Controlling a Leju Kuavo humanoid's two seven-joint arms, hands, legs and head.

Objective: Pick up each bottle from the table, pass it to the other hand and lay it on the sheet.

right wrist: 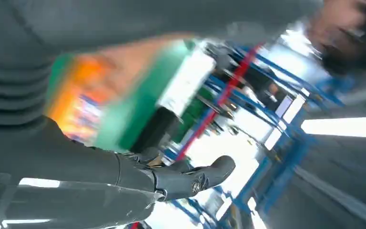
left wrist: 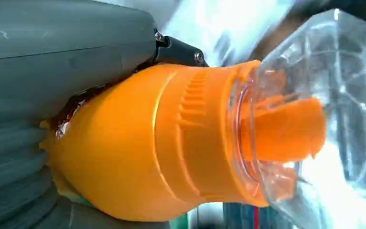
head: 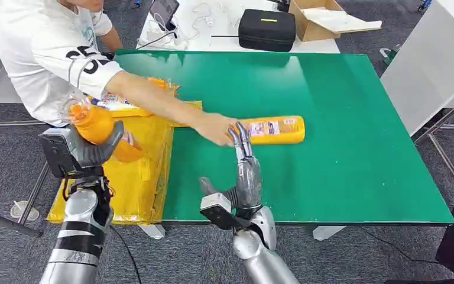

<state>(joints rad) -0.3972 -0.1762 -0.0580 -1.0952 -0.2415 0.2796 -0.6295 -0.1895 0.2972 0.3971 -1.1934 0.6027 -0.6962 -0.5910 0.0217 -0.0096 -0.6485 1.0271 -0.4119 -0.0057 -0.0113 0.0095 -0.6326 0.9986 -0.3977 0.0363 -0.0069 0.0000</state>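
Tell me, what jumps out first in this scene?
An orange bottle gripped in the robot's left hand, above a yellow sheet at the green table's left edge. Mid-table, a person's hand rests on another orange bottle, with the robot's open right hand just beside it.

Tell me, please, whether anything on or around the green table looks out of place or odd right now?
Yes: a person's hand reaches across the green table to the lying orange bottle, right at the fingertips of the robot's right hand. Two hands crowd one bottle. The left hand grips another orange bottle over the yellow sheet.
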